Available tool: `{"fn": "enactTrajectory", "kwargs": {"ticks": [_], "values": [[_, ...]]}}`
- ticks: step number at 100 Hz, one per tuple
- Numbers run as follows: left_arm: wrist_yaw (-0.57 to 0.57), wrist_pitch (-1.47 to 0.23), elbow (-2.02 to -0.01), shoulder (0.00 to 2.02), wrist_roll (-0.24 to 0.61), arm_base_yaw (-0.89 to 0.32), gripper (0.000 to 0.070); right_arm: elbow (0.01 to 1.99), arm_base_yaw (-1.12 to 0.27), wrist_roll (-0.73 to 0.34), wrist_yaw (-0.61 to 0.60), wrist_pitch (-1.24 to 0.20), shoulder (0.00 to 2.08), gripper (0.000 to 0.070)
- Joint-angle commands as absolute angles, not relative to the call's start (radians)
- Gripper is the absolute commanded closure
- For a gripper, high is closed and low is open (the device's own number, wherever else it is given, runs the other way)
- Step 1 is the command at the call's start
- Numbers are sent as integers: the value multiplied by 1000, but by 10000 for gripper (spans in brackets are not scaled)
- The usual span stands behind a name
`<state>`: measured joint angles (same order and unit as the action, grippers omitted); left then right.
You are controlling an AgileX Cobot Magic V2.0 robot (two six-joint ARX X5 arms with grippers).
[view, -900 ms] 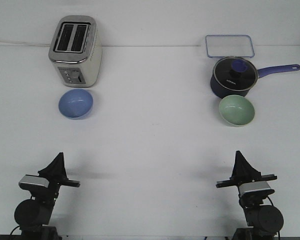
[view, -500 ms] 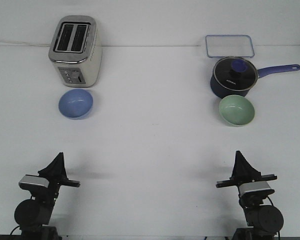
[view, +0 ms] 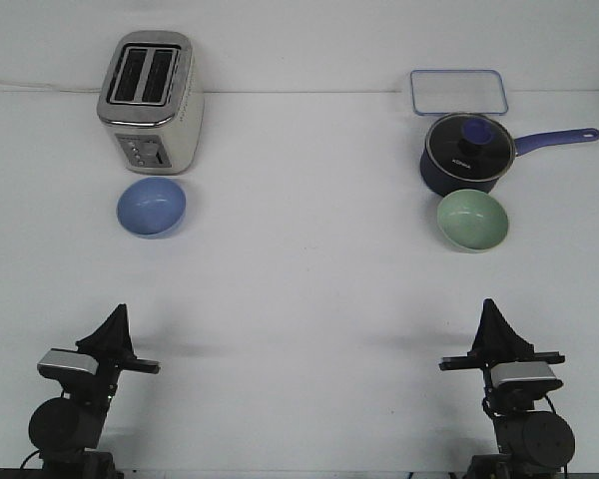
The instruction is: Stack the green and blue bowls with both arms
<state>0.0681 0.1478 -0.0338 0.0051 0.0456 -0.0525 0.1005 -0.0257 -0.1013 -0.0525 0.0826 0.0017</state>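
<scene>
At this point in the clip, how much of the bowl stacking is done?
Nothing is stacked yet. The blue bowl sits in front of the toaster; the green bowl sits apart, by the saucepan. The left pincer and right pincer are near the table's front edge, holding nothing. Both pickups and the stacking remain.

blue bowl (view: 151, 207) upright, far left; green bowl (view: 473, 220) upright, far right

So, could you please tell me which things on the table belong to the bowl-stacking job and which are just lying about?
For the job:
blue bowl
green bowl
left gripper
right gripper

Lying about:
toaster
lidded saucepan
clear container lid
</scene>
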Motion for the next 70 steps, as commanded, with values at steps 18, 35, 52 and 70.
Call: {"fn": "enactTrajectory", "kwargs": {"ticks": [18, 35, 52, 70], "values": [[67, 159, -14, 3, 45, -51, 690, 273, -27, -81, -51, -108, 22, 700], [67, 159, -14, 3, 45, -51, 690, 455, -27, -55, -51, -325, 124, 700], [67, 159, -14, 3, 45, -51, 690, 656, -27, -44, -51, -547, 295, 700], [67, 159, -14, 3, 45, -51, 690, 846, -27, -42, -50, -742, 487, 700]]}}
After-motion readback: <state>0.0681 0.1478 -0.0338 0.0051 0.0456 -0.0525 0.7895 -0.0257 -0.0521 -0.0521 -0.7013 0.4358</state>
